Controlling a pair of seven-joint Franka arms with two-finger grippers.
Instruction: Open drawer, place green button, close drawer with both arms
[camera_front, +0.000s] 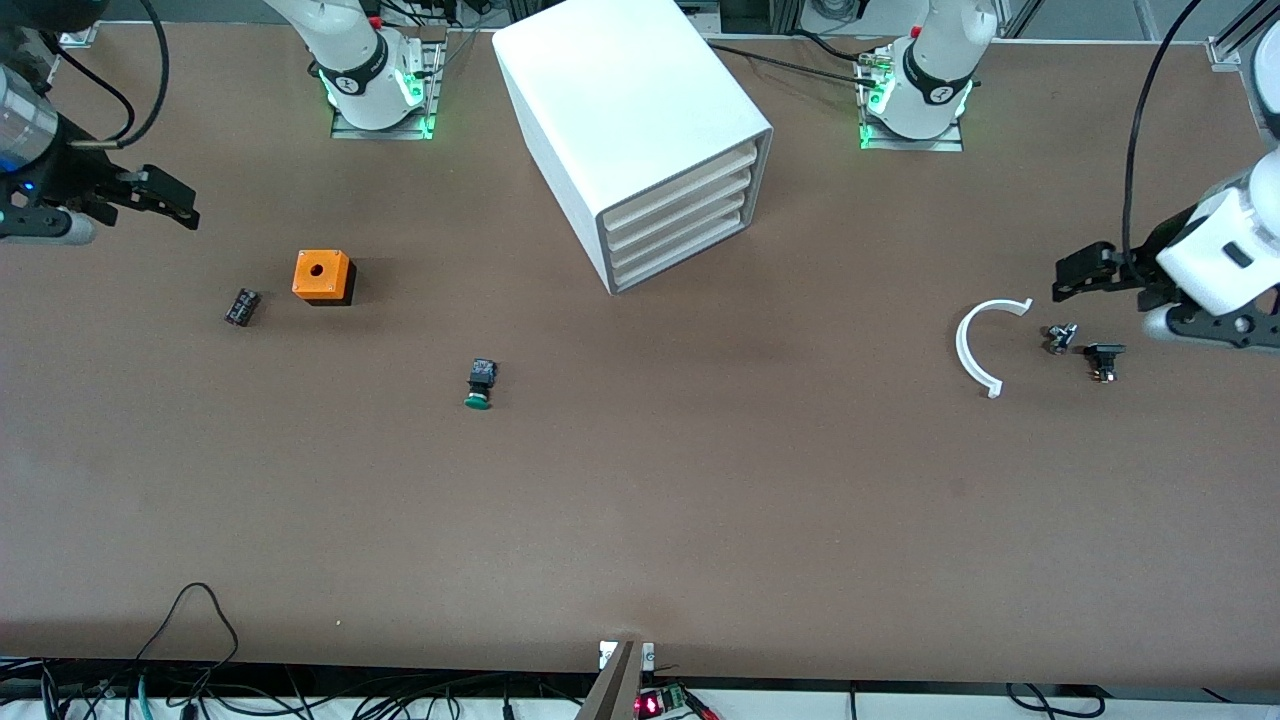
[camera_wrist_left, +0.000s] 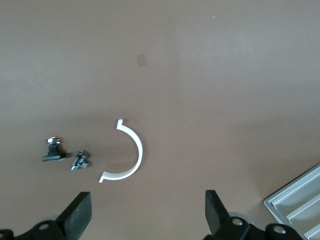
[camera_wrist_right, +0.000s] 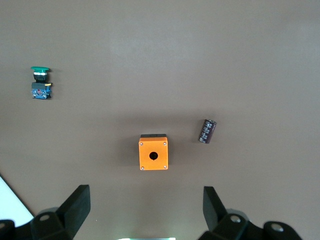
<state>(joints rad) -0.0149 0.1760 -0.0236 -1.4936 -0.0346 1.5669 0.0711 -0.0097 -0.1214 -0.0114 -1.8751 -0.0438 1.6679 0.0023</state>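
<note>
- We are looking at a big white cabinet (camera_front: 630, 110) sitting on the brown table (camera_front: 700, 500) between the two arm bases, its four stacked drawers all pushed in; the drawer (camera_front: 680, 205) fronts are facing toward the front camera and slightly toward the left arm's end.
- The button (camera_front: 481, 384) is lying on its side on the bare table, nearer to the front camera than the cabinet, with its green cap pointing toward that camera.
- An orange box (camera_front: 322, 275) with a hole is resting toward the right arm's end, and a small dark cylinder (camera_front: 242, 307) is lying just beside it, apart from it.
- The right claw (camera_front: 160, 200) is hanging over the table at that end, its fingers spread wide and gripping nothing.
- The left claw (camera_front: 1085, 272) is hovering over the opposite end with its fingers likewise wide apart and empty.
- Near it, a white half-ring (camera_front: 978, 345) is lying flat, with a small metal part (camera_front: 1060, 337) and a small black part (camera_front: 1103, 359) beside it.
</note>
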